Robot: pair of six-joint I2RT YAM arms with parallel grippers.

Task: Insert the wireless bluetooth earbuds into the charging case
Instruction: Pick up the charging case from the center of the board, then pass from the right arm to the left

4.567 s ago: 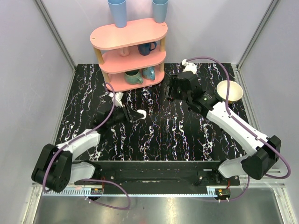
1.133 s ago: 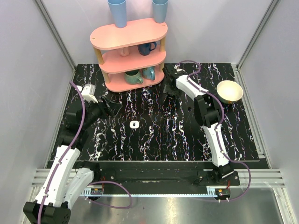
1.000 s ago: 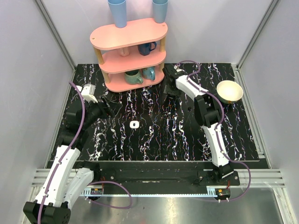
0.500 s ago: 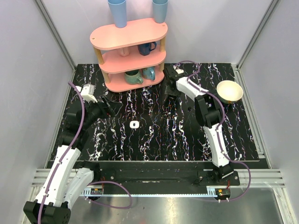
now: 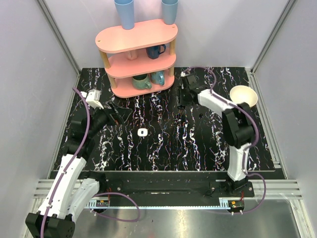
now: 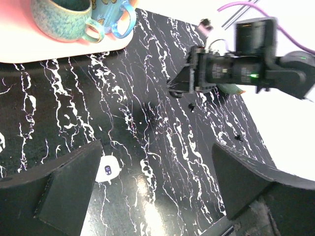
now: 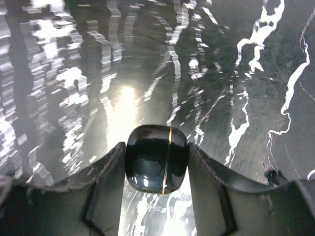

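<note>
A small bright white rounded object with a dark mark lies on the black marbled table, and it also shows beside the left finger in the left wrist view (image 6: 109, 169). My left gripper (image 5: 119, 112) hovers up and left of it, wide open and empty (image 6: 157, 169). My right gripper (image 5: 181, 97) is low over the table near the shelf's right foot. The right wrist view shows its fingers (image 7: 156, 164) shut on the charging case (image 7: 156, 158), a glossy black rounded box with a thin gold seam, lid closed. The left wrist view also catches the right gripper (image 6: 183, 84).
A pink three-tier shelf (image 5: 136, 35) stands at the back with mugs (image 5: 141, 82) on its tiers and blue cups (image 5: 124, 12) on top. A cream bowl (image 5: 243, 95) sits at the back right, beside the right arm. Grey walls close in both sides.
My left gripper is still wide open where it hangs. The right arm's elbow has swung right towards the bowl, while its jaws have closed in on the black case.
</note>
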